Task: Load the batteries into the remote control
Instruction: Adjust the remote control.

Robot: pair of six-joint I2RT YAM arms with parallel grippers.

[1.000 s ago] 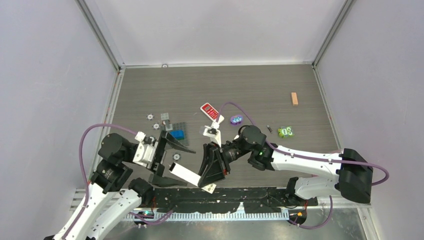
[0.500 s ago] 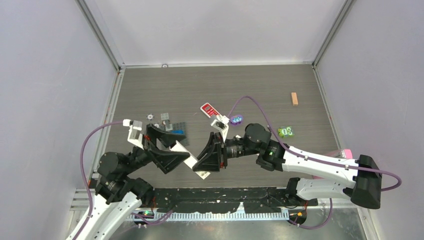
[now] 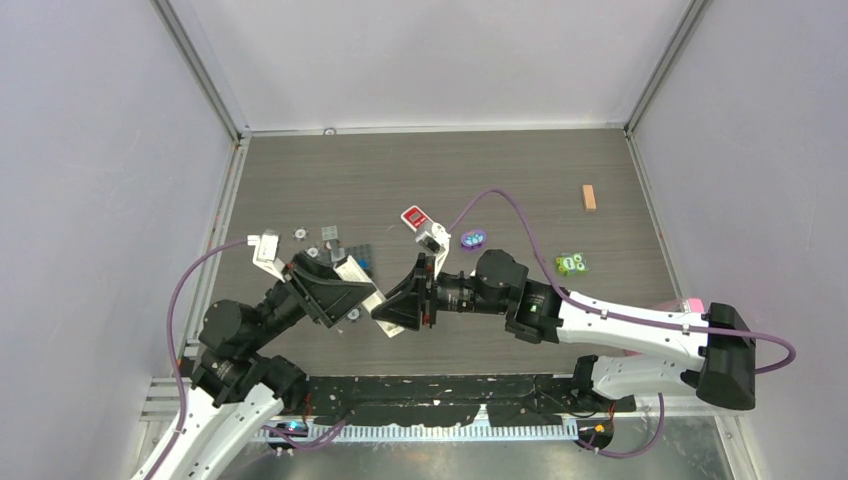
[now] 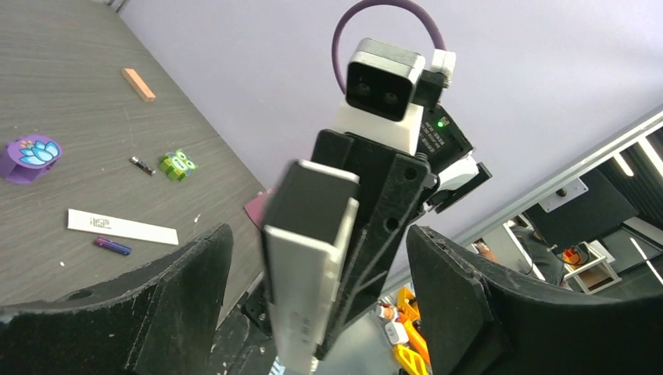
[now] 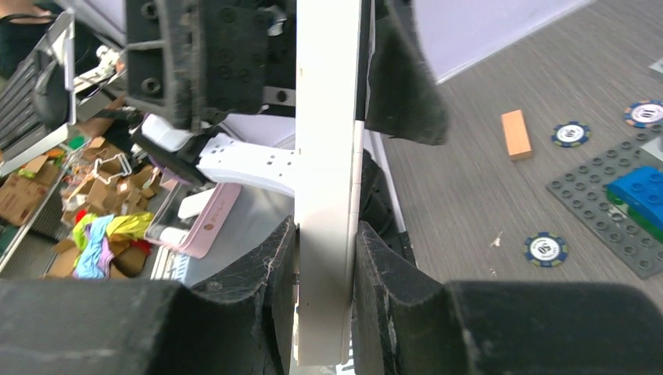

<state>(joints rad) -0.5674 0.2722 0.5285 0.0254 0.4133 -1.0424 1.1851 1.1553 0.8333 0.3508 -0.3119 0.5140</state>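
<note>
remote control | gripped by right hand | markings unreadable

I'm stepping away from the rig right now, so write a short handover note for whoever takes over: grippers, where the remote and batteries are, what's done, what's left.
Right gripper: shut on the remote control, holding it up off the table.
Left gripper: open, fingers either side of the remote's far end, not gripping.
Batteries: blue-purple battery lies on the table beside a white strip; dark battery lies farther out, near the green toy. No other cell in view.
Done: remote lifted.
Left: pick up and load the batteries; none is seen in the remote.
</note>
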